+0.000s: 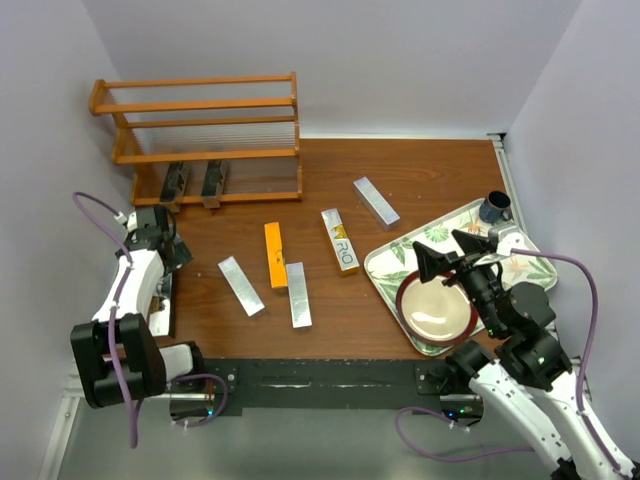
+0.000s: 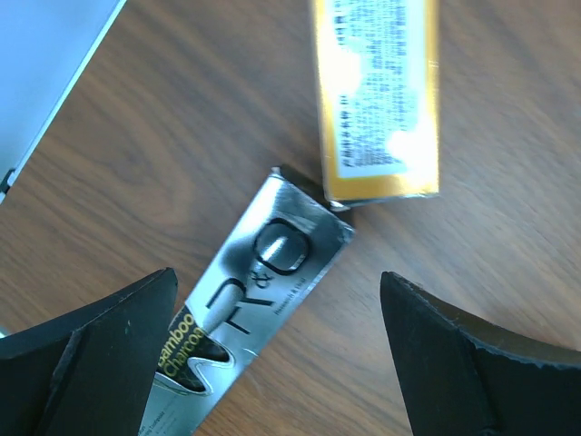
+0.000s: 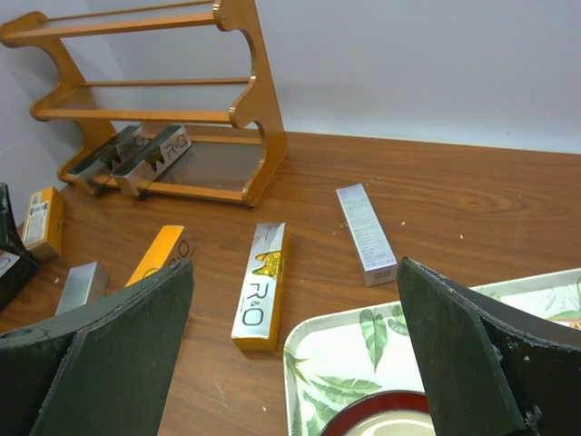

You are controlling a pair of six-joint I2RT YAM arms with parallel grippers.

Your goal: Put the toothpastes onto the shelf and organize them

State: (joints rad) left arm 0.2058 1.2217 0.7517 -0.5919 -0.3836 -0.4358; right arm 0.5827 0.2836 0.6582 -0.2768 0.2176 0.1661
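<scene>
Left gripper (image 2: 279, 277): jaws spread wide, nothing held. Silver charcoal carton (image 2: 263, 259) lies flat on the table (image 2: 508, 182) directly below, between the two fingers (image 2: 109, 354), running diagonally from lower left to centre of the wrist frame. Its upper end sits just beside a corner of a gold carton (image 2: 377, 100) at top centre; contact cannot be told.

Right gripper (image 3: 295, 268): also wide open, empty, over the leaf-patterned tray (image 1: 392, 265).

Shelf (image 1: 200, 105): upper left of the overhead frame, two dark cartons (image 1: 212, 183) on its bottom tier. Five more cartons (image 1: 298, 294) lie loose mid-table.
</scene>
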